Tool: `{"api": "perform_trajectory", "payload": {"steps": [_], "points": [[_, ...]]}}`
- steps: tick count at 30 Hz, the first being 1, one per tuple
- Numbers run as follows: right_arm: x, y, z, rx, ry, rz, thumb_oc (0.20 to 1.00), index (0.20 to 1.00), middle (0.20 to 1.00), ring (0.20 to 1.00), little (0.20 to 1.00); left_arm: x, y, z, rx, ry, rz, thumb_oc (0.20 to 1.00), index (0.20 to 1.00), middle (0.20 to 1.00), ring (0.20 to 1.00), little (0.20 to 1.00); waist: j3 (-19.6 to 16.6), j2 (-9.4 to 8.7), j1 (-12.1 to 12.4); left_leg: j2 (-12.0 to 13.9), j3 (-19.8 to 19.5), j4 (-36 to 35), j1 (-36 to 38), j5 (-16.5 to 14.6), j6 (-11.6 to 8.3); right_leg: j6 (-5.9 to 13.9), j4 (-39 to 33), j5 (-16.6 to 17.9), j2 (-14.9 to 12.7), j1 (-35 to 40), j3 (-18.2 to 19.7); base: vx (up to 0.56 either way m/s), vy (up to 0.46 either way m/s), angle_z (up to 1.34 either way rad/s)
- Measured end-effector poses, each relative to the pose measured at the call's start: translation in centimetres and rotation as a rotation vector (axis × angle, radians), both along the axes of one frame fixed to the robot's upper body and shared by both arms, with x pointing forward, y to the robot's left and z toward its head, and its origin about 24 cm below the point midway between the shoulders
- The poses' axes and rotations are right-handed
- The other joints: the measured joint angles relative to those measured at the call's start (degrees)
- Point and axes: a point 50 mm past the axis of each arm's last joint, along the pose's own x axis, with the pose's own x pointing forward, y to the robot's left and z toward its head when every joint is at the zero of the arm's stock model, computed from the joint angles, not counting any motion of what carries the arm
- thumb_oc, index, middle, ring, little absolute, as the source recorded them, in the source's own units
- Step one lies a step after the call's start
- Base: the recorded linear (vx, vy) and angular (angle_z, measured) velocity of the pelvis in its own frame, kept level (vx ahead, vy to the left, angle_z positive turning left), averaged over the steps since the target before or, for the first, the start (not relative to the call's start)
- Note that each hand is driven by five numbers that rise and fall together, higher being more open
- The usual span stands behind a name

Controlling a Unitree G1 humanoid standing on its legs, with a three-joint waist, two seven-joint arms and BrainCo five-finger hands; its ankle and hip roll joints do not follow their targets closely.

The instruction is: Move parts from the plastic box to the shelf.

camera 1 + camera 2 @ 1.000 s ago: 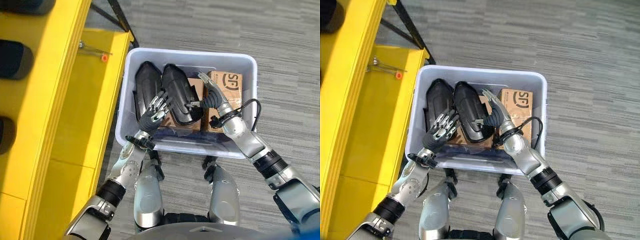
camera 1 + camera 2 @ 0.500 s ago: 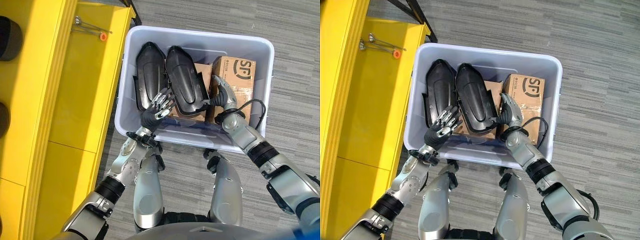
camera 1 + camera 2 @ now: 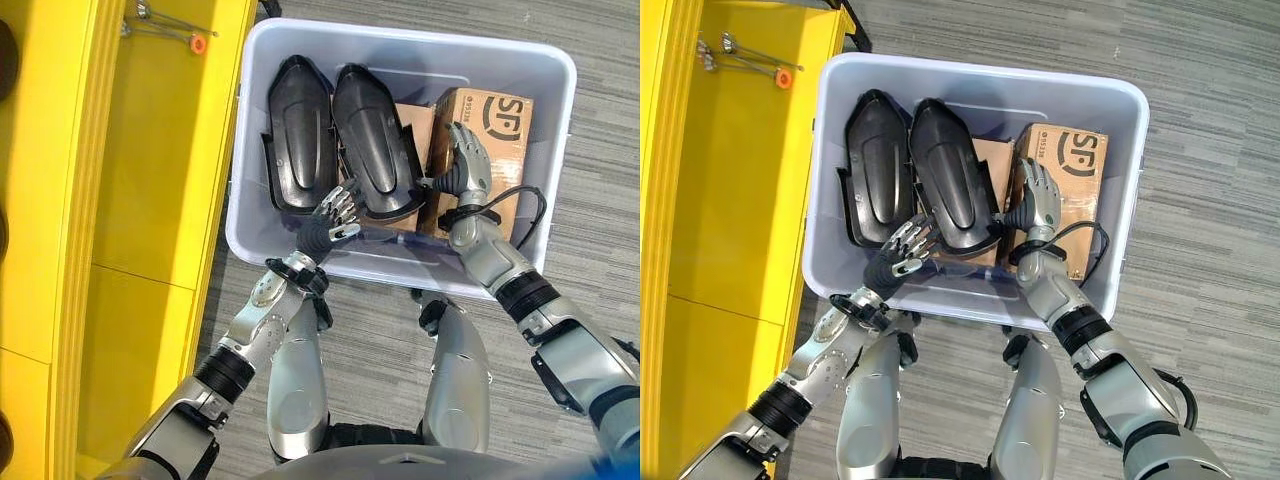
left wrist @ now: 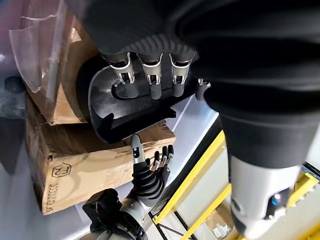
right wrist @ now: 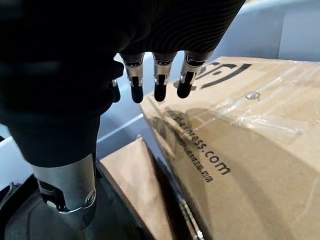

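Two black shell-shaped parts lie side by side in the pale plastic box (image 3: 252, 190): the left part (image 3: 299, 135) and the right part (image 3: 371, 140). My left hand (image 3: 331, 217) hovers at the near end of the right part (image 4: 125, 112), fingers (image 4: 151, 80) relaxed and holding nothing. My right hand (image 3: 466, 172) is over the near left edge of the printed cardboard box (image 3: 500, 125), its straight fingers (image 5: 156, 82) above the carton (image 5: 240, 145). The yellow shelf (image 3: 150, 180) runs along the left.
A smaller cardboard box (image 3: 416, 125) sits between the right part and the printed carton. A thin metal tool with an orange tip (image 3: 170, 27) lies on the shelf's lower level. Grey carpet (image 3: 600, 200) surrounds the box.
The camera has shifted, so the box sits higher and further right. My right hand has come off the right part's side onto the carton. My left hand has drawn toward the near wall.
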Motion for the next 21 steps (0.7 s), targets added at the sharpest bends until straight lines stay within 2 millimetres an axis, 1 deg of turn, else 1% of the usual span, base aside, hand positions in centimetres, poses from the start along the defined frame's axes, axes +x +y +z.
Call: {"api": "perform_trajectory", "payload": {"steps": [2, 5, 7, 8, 13, 17, 21], "points": [[0.1, 0.0, 0.1, -0.008, -0.007, -0.001, 1.0, 1.0, 1.0, 1.0, 1.0, 0.0, 0.0, 0.0, 0.001, 0.001, 0.001, 1.0, 1.0, 1.0, 1.0, 1.0, 0.0, 0.03, 0.0, 0.0, 0.0, 0.0, -0.1, 0.1, 0.0, -0.03, 0.0, 0.0, 0.0, -0.1, 0.0, 0.0, 0.0, 0.0], [0.3, 0.6, 1.5, -0.086, -0.086, 0.022, 1.0, 1.0, 1.0, 1.0, 1.0, 0.2, 0.0, 0.2, -0.001, -0.007, 0.0, 1.0, 1.0, 1.0, 1.0, 1.0, 0.0, 0.11, 1.2, 0.0, -0.1, 0.0, -0.3, 0.1, 0.04, -0.03, 0.1, 0.0, -0.1, -0.1, -0.2, 0.0, -0.001, 0.03], [0.4, 1.3, 2.5, -0.151, -0.138, 0.044, 1.0, 1.0, 1.0, 1.0, 1.0, 0.2, 0.0, 0.3, -0.002, -0.009, 0.003, 1.0, 1.0, 1.0, 1.0, 1.0, 0.0, 0.22, 1.2, 0.0, -0.5, 0.3, -1.1, 0.2, 0.12, -0.08, 0.2, 0.0, -0.3, -0.4, -0.8, 0.0, 0.0, 0.11], [0.5, 1.9, 3.3, -0.203, -0.189, 0.052, 1.0, 1.0, 1.0, 1.0, 1.0, 0.2, 0.0, 0.3, -0.003, -0.009, 0.003, 1.0, 1.0, 1.0, 1.0, 1.0, 0.0, 0.28, 1.3, 0.0, -0.9, 0.3, -1.7, 0.3, 0.21, -0.13, 0.4, 0.0, -0.4, -0.6, -1.3, 0.0, 0.006, 0.13], [0.5, 2.5, 5.4, -0.29, -0.319, 0.045, 1.0, 1.0, 1.0, 1.0, 1.0, 0.3, -0.1, 0.3, -0.005, -0.004, 0.002, 1.0, 1.0, 1.0, 1.0, 1.0, 0.0, 0.66, 2.0, -0.5, -1.5, 0.6, -3.0, 0.5, 0.42, -0.19, 0.9, -0.1, -1.1, -1.5, -1.6, -0.01, -0.003, 0.08], [0.6, 2.9, 6.4, -0.344, -0.377, 0.052, 1.0, 1.0, 1.0, 1.0, 1.0, 0.2, -0.1, 0.1, 0.001, 0.002, -0.005, 1.0, 1.0, 1.0, 1.0, 1.0, 0.0, 0.83, 2.8, -0.5, -1.8, 0.9, -4.0, 0.7, 0.59, -0.21, 1.2, -0.1, -1.2, -2.1, -1.9, 0.0, -0.001, 0.04], [0.5, 3.2, 6.9, -0.368, -0.406, 0.066, 1.0, 1.0, 1.0, 1.0, 1.0, 0.1, -0.4, 0.0, 0.005, 0.004, -0.016, 1.0, 1.0, 1.0, 1.0, 1.0, 0.0, 0.84, 2.7, -0.5, -2.0, 0.9, -4.4, 0.8, 0.64, -0.21, 1.2, -0.1, -1.2, -2.2, -2.2, 0.0, -0.006, 0.02]]}}
